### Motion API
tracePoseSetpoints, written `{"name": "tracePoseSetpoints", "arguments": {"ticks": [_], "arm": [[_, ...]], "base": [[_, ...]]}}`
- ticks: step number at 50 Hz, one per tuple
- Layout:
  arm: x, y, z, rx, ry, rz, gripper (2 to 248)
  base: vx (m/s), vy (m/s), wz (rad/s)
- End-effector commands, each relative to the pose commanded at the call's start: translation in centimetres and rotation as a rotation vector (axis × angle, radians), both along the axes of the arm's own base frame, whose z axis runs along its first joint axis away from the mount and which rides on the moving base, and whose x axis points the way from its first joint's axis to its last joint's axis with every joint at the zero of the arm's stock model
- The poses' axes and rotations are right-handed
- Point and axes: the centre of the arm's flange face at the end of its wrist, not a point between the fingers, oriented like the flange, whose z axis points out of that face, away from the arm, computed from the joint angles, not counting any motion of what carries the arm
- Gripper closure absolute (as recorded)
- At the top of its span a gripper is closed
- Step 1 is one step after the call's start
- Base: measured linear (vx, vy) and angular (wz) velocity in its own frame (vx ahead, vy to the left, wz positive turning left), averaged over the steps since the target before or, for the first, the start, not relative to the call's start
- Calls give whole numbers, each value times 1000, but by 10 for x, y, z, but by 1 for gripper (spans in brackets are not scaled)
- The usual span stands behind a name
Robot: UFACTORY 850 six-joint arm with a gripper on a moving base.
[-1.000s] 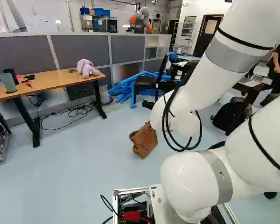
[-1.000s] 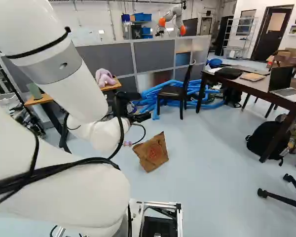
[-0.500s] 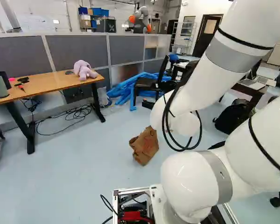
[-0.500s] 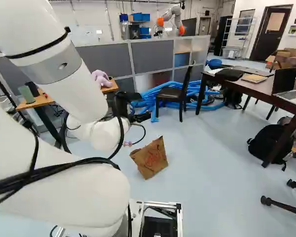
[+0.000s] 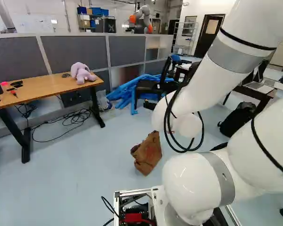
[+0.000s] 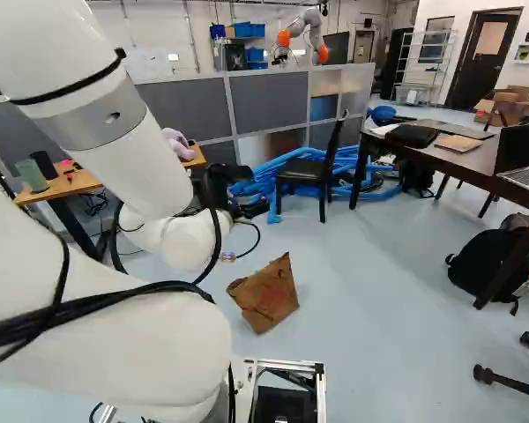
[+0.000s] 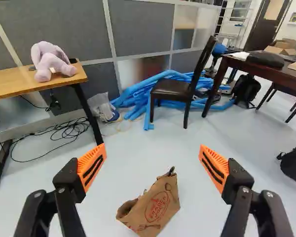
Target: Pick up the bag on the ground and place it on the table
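the gripper point(image 6: 247, 210) is standing open, its two fingers spreading wide apart with nothing touching their pads point(image 7: 91, 169). those pads are showing ribbed orange edges and dark slots, and are sloping towards each other. the bag point(image 7: 155, 210) is lying on the floor point(image 6: 370, 308), ahead of the gripper and lower down, well apart from it; in the wrist view it is showing between the two fingers, neither of them touching it. it is leaning to one side, its brown paper creasing, its mouth crumpling into ragged folds, a round reddish print marking its flat face. the floor is looking smooth and pale around it.

back from the gripper, the arm point(image 5: 217, 89) is bulging in glossy white rounds, black cables point(image 5: 169, 117) looping off it.

further out, beyond the left finger, the wood table point(image 7: 19, 83) is standing on dark legs, a soft lilac plush point(image 7: 52, 61) slumping near its end, thin cords point(image 7: 71, 129) tangling beneath. past the bag, smooth blue tubes point(image 7: 133, 94) are heaping behind a black chair point(image 7: 172, 89) with a shiny padded seat. across from these, a dark table point(image 6: 445, 154) is holding a laptop point(image 6: 525, 176), and a rounded black backpack point(image 6: 485, 260) is slouching by its leg.
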Motion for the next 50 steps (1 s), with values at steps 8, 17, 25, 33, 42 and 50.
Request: {"name": "tracePoseSetpoints", "arguments": {"ticks": [8,17,25,33,42,50], "arm": [[0,0,0,0,0,0,3],[0,0,0,0,0,0,3],[0,0,0,0,0,0,3],[0,0,0,0,0,0,3],[0,0,0,0,0,0,3],[0,0,0,0,0,0,3]], "base": [[150,-2,-21],[151,1,-18],[144,-1,-21],[130,1,-16],[107,0,-17],[100,0,-14]]}}
